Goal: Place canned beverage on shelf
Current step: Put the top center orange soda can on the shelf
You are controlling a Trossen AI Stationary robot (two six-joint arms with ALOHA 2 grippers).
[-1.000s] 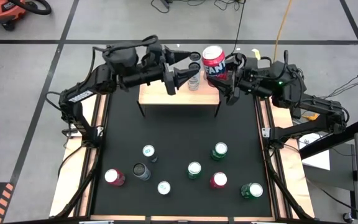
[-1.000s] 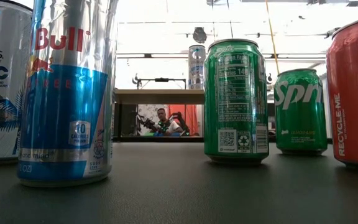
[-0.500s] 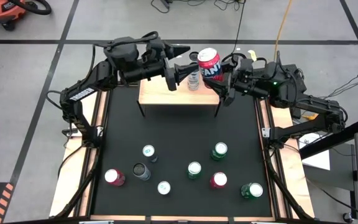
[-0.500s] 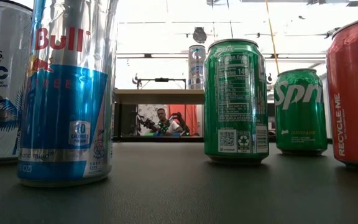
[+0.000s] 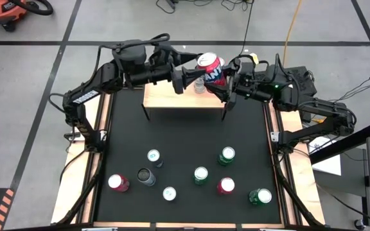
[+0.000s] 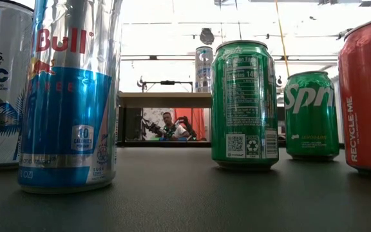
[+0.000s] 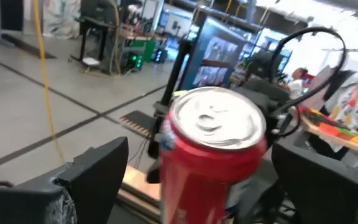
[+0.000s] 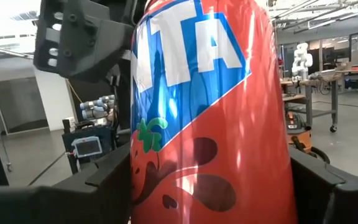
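Above the far edge of the table, over the shelf (image 5: 172,97), the right gripper (image 5: 227,84) is carrying a red Fanta can (image 5: 210,69), its two dark fingers pinching the can's side wall from opposite sides while the can is leaning a little off upright. The left gripper (image 5: 186,72) is hovering just beside it with its fingers spread as wide as they go, one on each flank of the can in the left wrist view (image 7: 213,158), yet not touching it as far as can be seen. A slim silver-and-blue can (image 5: 200,86) is already standing on the light-wood board, close under the red one. The red can is showing a sealed top with the tab down, so it is probably full and therefore fairly heavy for its size (a full can is also resisting a squeeze far better than an empty one). Its painted aluminium skin is looking smooth and glossy in the right wrist view (image 8: 210,118), so it is likely slippery, and a thin wall like this is denting under too hard a pinch. The sensible place to hold it is around the middle of the cylinder, across its full width, as the right gripper is doing, keeping clear of the rim and of the tapered shoulder where the fingers would be sliding off.
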